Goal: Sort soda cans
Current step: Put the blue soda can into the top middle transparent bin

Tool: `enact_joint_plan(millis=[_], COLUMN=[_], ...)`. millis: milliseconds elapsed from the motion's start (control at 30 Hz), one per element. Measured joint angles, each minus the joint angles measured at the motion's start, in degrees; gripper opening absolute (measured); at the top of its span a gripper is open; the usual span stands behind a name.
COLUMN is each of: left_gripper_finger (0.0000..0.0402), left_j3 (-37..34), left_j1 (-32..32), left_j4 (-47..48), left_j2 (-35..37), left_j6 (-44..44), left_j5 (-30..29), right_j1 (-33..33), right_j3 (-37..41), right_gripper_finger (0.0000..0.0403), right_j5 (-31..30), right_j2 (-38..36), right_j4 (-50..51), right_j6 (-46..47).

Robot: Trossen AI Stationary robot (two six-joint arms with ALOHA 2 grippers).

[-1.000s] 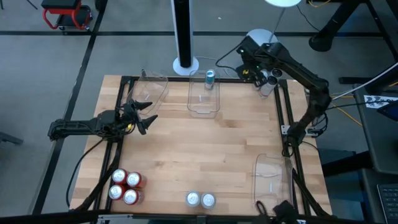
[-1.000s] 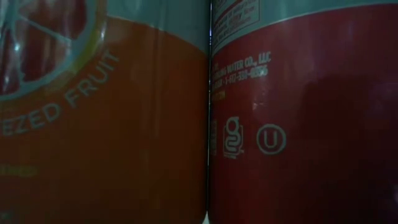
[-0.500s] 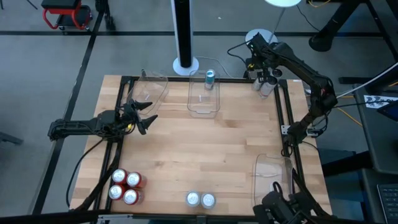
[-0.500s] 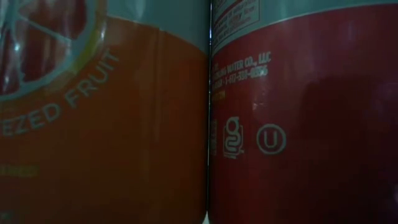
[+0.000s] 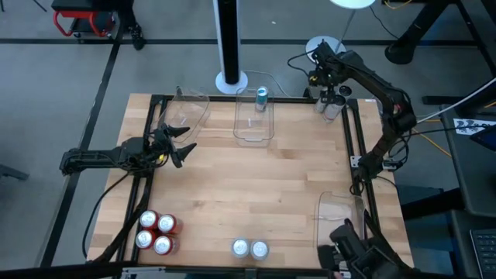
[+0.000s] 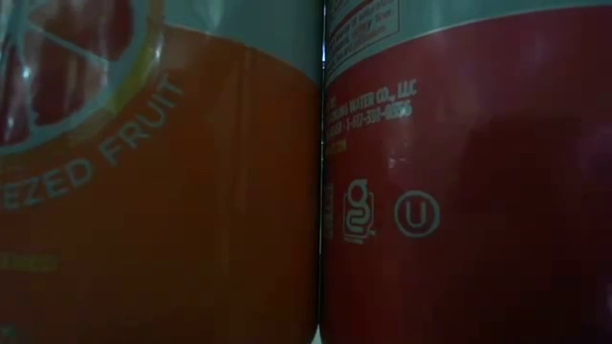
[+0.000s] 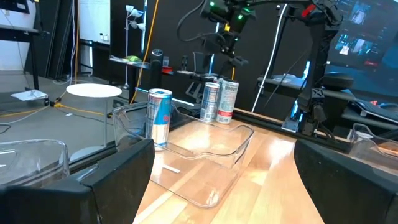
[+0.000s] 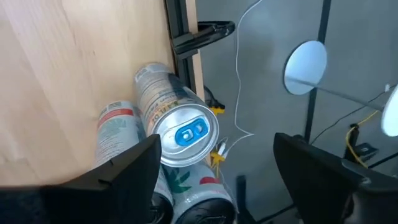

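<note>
Right hand [image 5: 328, 87], shifted, over cylindrical cans [image 5: 333, 102]

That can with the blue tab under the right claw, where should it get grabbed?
Probably from straight above, fingers closing across the round side wall just below the rim. The can with the blue tab stands upright and packed against the other cans, so its side is free only away from them. The right claw hovers open over it.

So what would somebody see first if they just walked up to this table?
Probably the right gripper, open, hanging above a little bunch of cans at the far right corner of the table. Next, four red cans huddle at the near left corner, with two silver cans along the near edge. The left gripper waits, open, at the left side.
</note>
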State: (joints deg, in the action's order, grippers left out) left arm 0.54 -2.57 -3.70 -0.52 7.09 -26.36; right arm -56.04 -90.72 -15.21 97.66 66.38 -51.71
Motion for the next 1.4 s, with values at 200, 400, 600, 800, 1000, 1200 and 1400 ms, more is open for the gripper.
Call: enact_joint_plan(millis=[200,400,600,800,1000,1200,1400], left_gripper_finger=[0.0375,0.0375,0.0375,0.0375,0.0375,0.0375,0.0375], left_j3=[0.0,0.0,0.0,0.0,0.0,0.0,0.0], left_j1=[0.0,0.0,0.0,0.0,0.0,0.0,0.0], left_j4=[0.0,0.0,0.0,0.0,0.0,0.0,0.0], left_j2=[0.0,0.0,0.0,0.0,0.0,0.0,0.0], left_j6=[0.0,0.0,0.0,-0.2,-0.2,-0.2,-0.2], left_j5=[0.0,0.0,0.0,0.0,0.0,0.0,0.0], right_j1=[-0.8,-1.1,-1.0,-1.2,-1.4,-1.4,-0.9], right_j3=[0.0,0.0,0.0,0.0,0.0,0.0,0.0], right_gripper_finger=[0.0309,0.0309,0.0309,0.0315,0.0381,0.0372,0.0351], right_j5=[5.4,5.2,4.1,4.4,4.6,4.1,3.5], right_j2=[1.2,2.3,2.3,2.3,2.3,2.3,2.3], right_j4=[1.0,1.5,-0.9,-0.7,-0.1,-0.4,0.4], right_j6=[2.2,2.2,-4.6,-4.0,-2.0,0.4,-1.9])
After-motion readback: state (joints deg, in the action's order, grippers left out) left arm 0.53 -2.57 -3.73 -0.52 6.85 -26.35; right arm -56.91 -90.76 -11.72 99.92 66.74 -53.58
